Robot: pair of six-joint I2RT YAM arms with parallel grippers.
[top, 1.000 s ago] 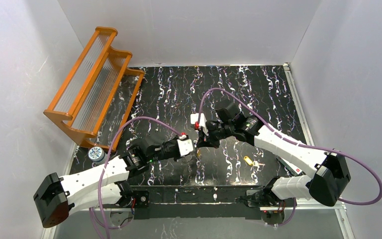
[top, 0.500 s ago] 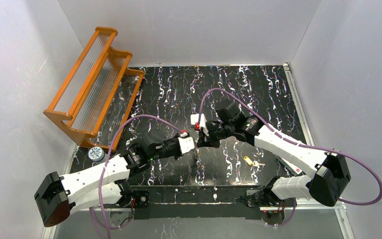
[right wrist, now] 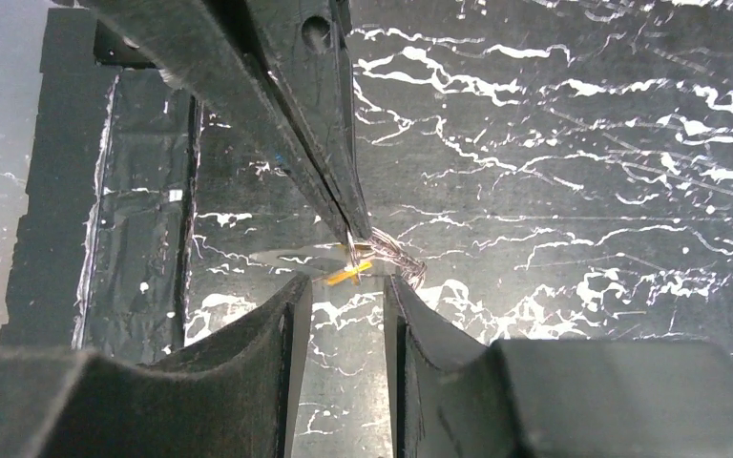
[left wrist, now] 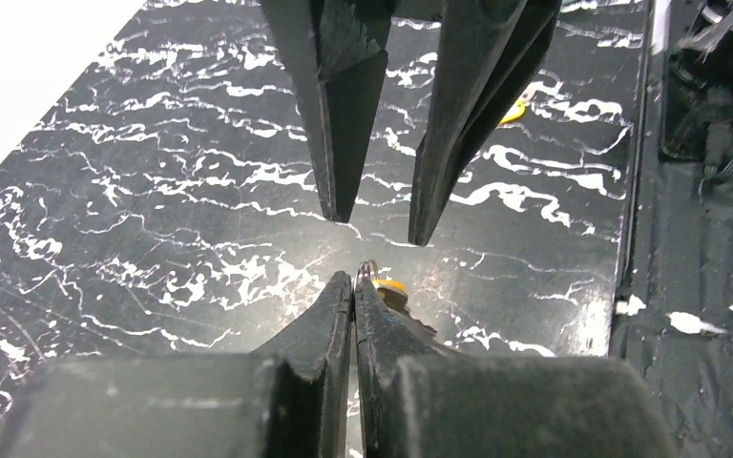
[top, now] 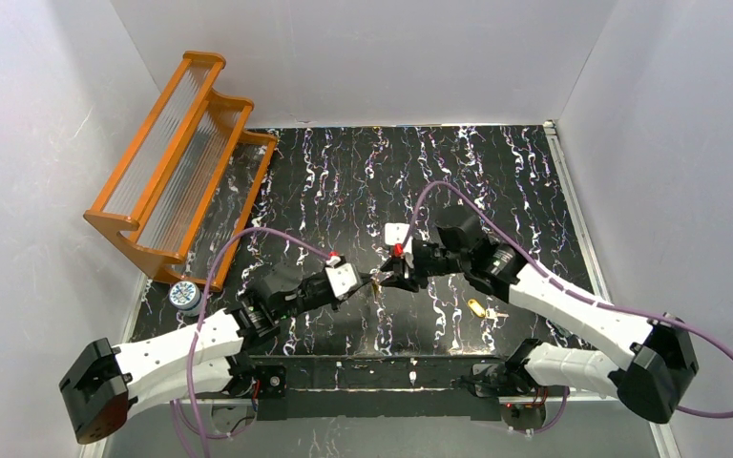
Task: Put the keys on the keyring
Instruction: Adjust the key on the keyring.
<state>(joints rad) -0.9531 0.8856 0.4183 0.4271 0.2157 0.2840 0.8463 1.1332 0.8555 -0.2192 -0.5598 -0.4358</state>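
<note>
ok so here's where things are; the left gripper (left wrist: 353,286) is clamped fully closed, fingertips pressed flat together, and it's pinching the keyring (right wrist: 396,256) right at its tips; from the right wrist cam the ring shows as a few thin pale strands curling out to the side of those tips, up off the table (top: 324,181). One key (right wrist: 353,275) sits right under the pinch point, its yellow-orange head poking out just beside the closed tips; honestly can't tell whether it's threaded on the ring or just caught in the same pinch, it's too tiny.

The right gripper (top: 385,281) faces the left one nose to nose, roughly partway open with a clear gap between the fingers; nothing is gripped in it, and the key and ring lie just past its tips.

The second key (top: 477,308) is lying flat on the table, off to the right of both grippers and apart from them; the orange rack (top: 177,162) sits at the far left edge, well away from all this.
</note>
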